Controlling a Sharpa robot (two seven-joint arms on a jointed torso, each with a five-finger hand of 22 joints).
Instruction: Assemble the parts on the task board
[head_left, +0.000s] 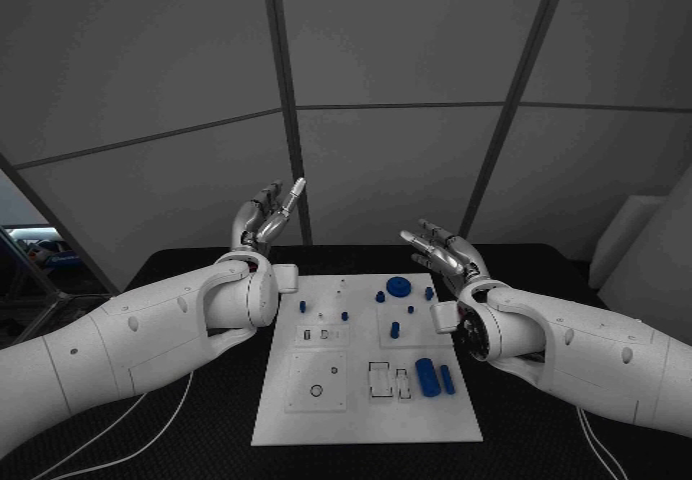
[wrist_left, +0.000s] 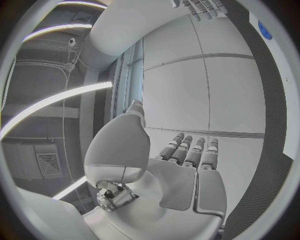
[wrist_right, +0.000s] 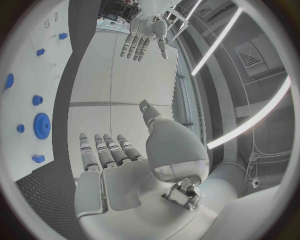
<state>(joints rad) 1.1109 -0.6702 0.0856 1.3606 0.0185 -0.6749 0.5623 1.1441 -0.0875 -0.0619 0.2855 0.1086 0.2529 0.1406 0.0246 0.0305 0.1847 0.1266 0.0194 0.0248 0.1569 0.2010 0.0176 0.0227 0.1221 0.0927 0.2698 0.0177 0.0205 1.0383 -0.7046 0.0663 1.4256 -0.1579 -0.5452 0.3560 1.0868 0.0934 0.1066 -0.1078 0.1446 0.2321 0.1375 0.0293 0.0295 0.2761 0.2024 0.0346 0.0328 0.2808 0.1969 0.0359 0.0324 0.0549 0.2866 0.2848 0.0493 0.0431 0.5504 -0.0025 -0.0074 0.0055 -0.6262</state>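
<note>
1. The left hand (head_left: 268, 222) and the right hand (head_left: 446, 252) are raised above the counter (head_left: 188, 262), fingers spread and nothing grasped; this is judged a ready pose, with no part picked up yet.
2. The task board (head_left: 361, 415) is laid flat mid-counter between both arms, within reach of either.
3. The blue parts (head_left: 428, 377) are scattered mostly over the board's right half; a round blue disc (head_left: 398, 286) is seen near its far edge.
4. No obstruction is seen over the board.
</note>
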